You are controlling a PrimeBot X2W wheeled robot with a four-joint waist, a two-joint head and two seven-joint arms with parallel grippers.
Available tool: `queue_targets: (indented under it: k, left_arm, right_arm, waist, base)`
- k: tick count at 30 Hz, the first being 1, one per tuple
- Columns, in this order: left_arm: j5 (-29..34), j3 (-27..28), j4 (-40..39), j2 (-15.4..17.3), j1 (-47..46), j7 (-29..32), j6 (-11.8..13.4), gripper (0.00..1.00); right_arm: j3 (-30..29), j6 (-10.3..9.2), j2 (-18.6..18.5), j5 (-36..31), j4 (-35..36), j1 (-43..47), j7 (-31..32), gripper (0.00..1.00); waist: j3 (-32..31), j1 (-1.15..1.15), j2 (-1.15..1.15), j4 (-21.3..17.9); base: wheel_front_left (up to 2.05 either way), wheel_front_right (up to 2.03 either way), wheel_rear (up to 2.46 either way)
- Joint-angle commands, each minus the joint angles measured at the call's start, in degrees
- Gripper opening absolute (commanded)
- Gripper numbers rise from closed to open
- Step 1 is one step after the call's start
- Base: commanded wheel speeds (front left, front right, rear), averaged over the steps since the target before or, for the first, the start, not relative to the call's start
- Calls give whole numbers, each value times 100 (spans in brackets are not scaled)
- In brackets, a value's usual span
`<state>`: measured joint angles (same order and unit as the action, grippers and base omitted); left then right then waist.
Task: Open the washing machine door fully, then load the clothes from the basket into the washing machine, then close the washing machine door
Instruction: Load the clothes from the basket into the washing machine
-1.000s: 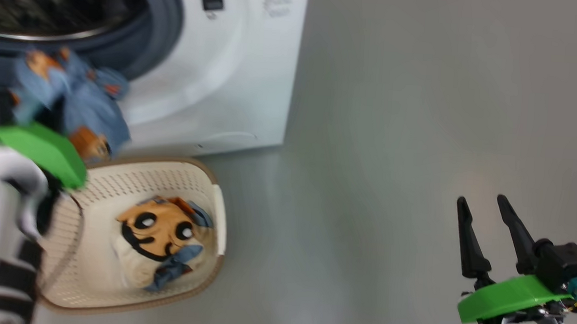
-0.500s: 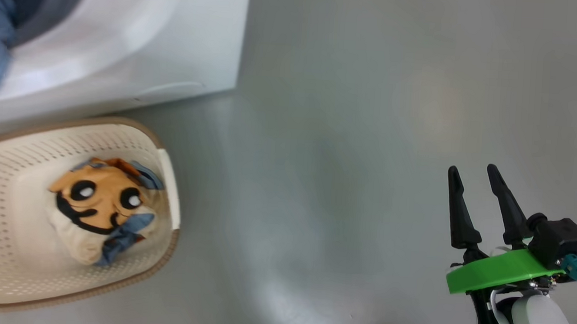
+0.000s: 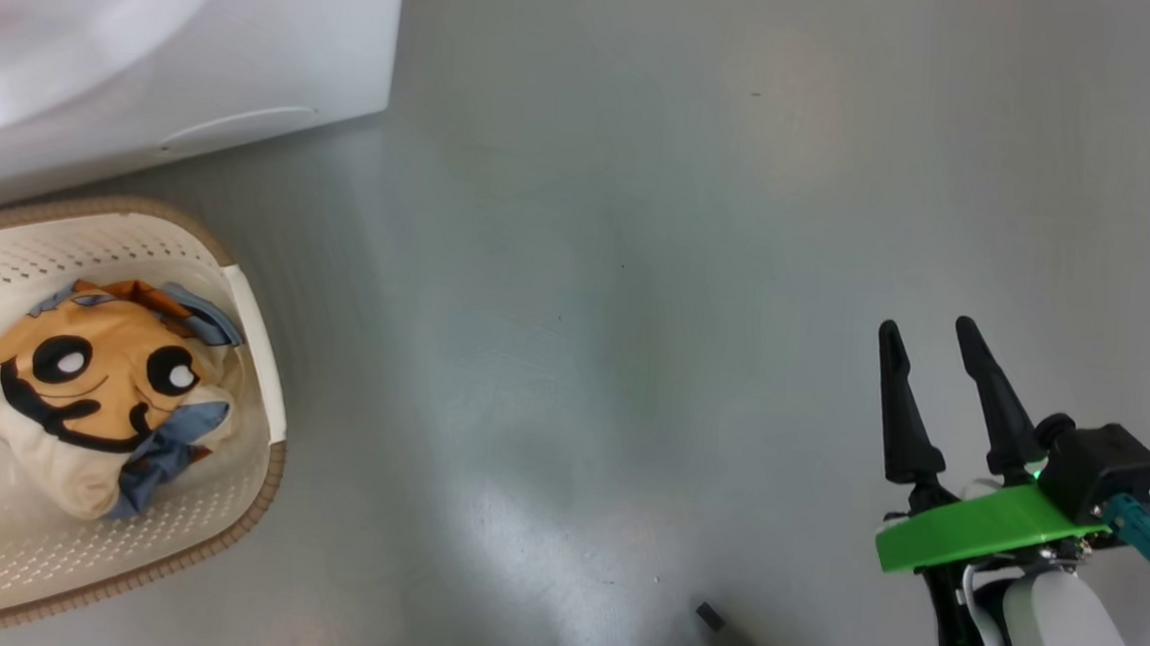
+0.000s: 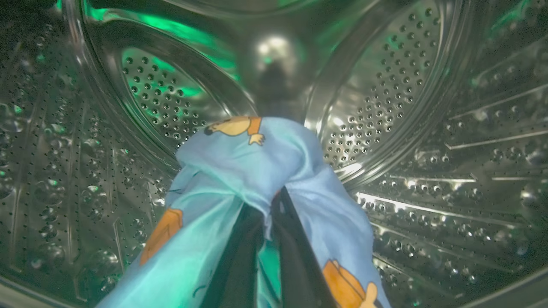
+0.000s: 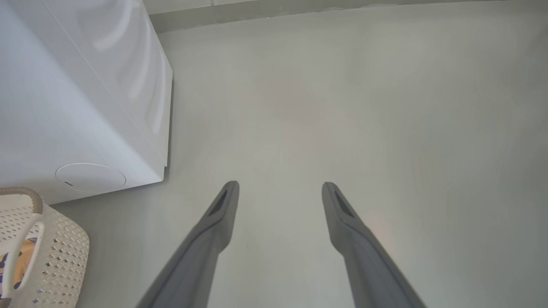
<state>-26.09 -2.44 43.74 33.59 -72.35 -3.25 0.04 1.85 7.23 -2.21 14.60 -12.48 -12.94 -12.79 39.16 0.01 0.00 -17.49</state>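
While the light blue garment (image 4: 239, 162) is pinched by the left claw (image 4: 273, 205) inside the drum (image 4: 385, 98), the right claw (image 3: 926, 327) is spread.

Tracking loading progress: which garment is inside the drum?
The light blue garment with orange prints, pinched by the left gripper inside the drum; the orange-and-cream garment with cartoon eyes lies in the basket.

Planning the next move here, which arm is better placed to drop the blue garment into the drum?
Left. The left gripper is shut on the blue garment inside the drum; the right gripper hangs open over bare floor.
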Motion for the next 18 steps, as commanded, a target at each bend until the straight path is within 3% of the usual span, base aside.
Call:
queue_targets:
  k: [1,3,4,5,18]
  left_arm:
    - [14,111,-68,358,-113,-132,-43,0]
    - [-45,144,107,313,-194,-290,-89,0]
    - [-48,120,212,294,-216,-290,-112,41]
    - [-60,104,316,269,-238,-282,-130,100]
    - [-127,-28,1143,86,-258,-603,-290,100]
  right_arm:
    - [134,25,-66,82,84,-52,-89,100]
    - [144,25,-66,84,57,-72,-103,100]
    - [145,25,-66,72,38,-76,-106,100]
    - [143,25,-66,64,19,-80,-109,100]
    - [40,25,-66,1,-31,-126,-117,100]
  waist:
    - [7,-1,0,-10]
    - [-12,-1,0,8]
    - [-20,-1,0,19]
    - [-30,-1,0,31]
    - [-180,-1,0,167]
  base:
    - [0,0,0]
    - [0,0,0]
    - [0,0,0]
    - [0,0,0]
    - [0,0,0]
